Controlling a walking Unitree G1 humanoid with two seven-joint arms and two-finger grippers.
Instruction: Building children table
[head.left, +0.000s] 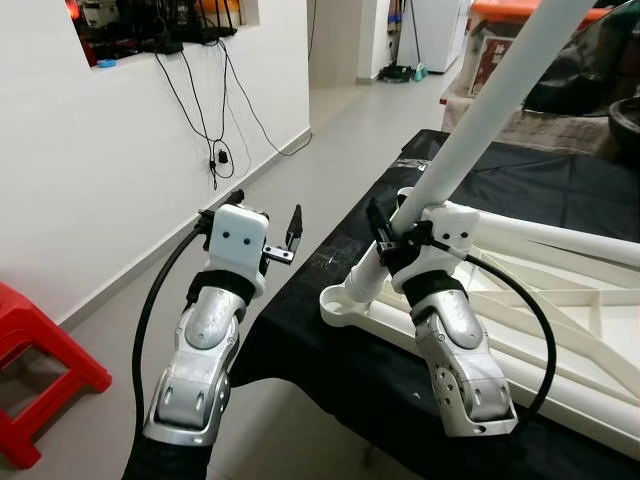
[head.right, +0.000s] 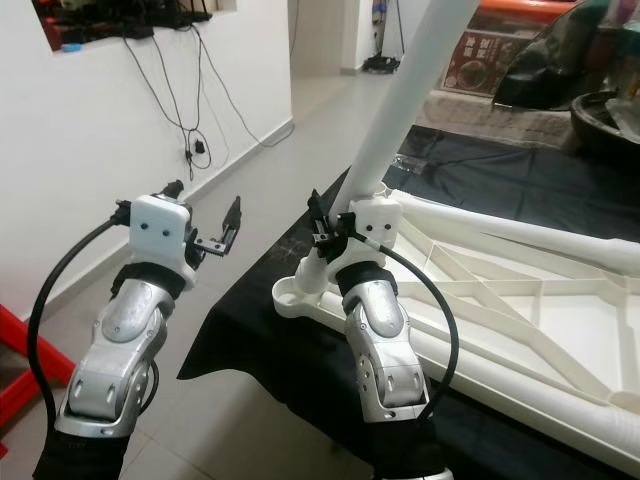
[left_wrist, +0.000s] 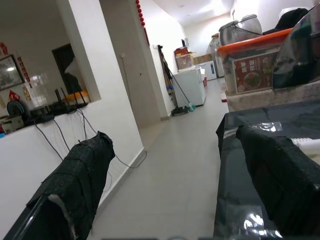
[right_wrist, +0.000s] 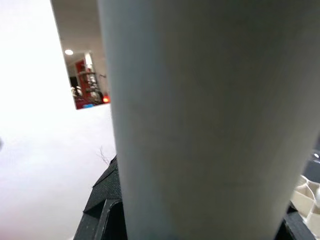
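A white table frame lies upside down on a black cloth. A long white table leg rises tilted from the frame's near-left corner socket. My right gripper is shut on the leg just above that socket. In the right wrist view the leg is right up against the camera. My left gripper hangs open over the floor, left of the cloth's edge and apart from the frame. Its two black fingers hold nothing.
A red plastic stool stands on the floor at the near left. Cables hang down the white wall on the left. A tiled corridor runs ahead. An orange-lidded box and dark bags stand behind the table.
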